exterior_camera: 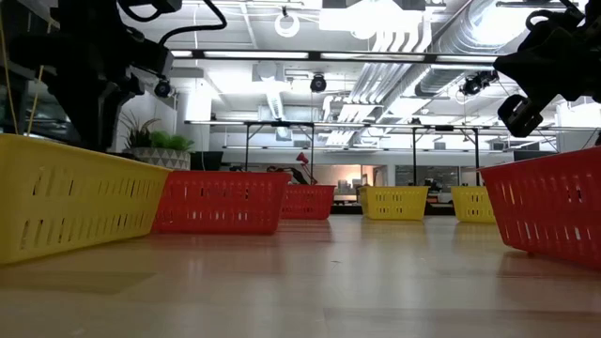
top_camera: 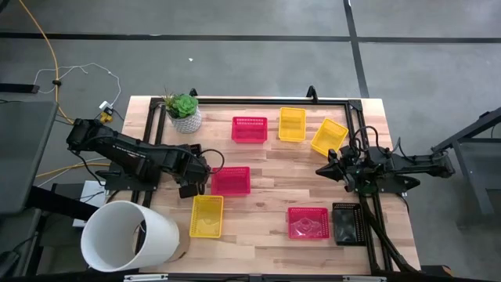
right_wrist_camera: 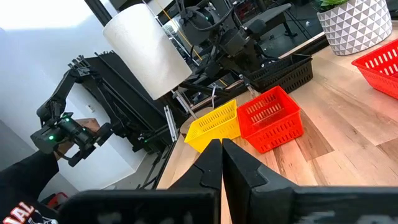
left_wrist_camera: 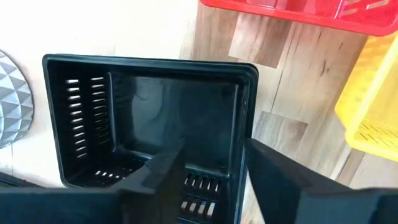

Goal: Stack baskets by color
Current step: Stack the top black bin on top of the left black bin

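Left wrist view: the left gripper's [left_wrist_camera: 208, 171] fingers stand apart astride a black basket's [left_wrist_camera: 149, 118] wall, seemingly letting it go just beside the white plant pot [left_wrist_camera: 12, 99]. Farther from the pot, the right gripper [right_wrist_camera: 221, 163] waits, fingers together. That basket's near end is cut off.

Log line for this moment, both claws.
left claw: open, astride one wall of black latticed plastic basket | right claw: shut, empty, over right side of wooden table
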Tool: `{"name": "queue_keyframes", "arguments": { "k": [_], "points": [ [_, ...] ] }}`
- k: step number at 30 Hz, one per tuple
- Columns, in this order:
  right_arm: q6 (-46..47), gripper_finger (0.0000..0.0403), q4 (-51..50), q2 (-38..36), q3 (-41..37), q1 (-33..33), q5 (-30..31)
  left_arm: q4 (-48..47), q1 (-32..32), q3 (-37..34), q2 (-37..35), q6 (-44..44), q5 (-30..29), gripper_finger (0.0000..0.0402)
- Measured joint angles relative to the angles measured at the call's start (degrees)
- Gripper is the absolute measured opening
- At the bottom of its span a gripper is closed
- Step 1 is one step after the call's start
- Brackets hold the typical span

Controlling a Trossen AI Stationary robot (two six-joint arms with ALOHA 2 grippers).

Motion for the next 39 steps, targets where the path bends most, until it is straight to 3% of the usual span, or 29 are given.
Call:
{"name": "queue_keyframes", "arguments": {
  "k": [7,13,19,26,33,39],
  "points": [
    [0.0,0.0000,0.0,0.0,0.0,0.0,0.0,2.5,0.5,2.8,-2.9,1.5,-2.5,0.0199],
    [0.0,0.0000,0.0,0.1,0.0,0.0,0.0,14.6,-0.3,-3.7,-8.0,-1.6,-5.9,0.0191],
    [0.0,0.0000,0.0,0.3,0.0,0.0,0.0,22.8,-3.8,-10.7,-13.5,-10.6,-12.1,0.0143],
    [0.0,0.0000,0.0,0.3,0.0,0.0,0.0,25.6,-12.8,-16.5,-16.6,-23.0,-27.4,0.0014],
    [0.0,0.0000,0.0,0.3,0.0,0.0,0.0,28.0,-21.4,-22.3,-16.6,-37.7,-36.1,0.0002],
    [0.0,0.0000,0.0,0.3,0.0,0.0,0.0,28.5,-26.8,-22.9,-16.6,-44.6,-42.2,0.0001]
  ]
}}
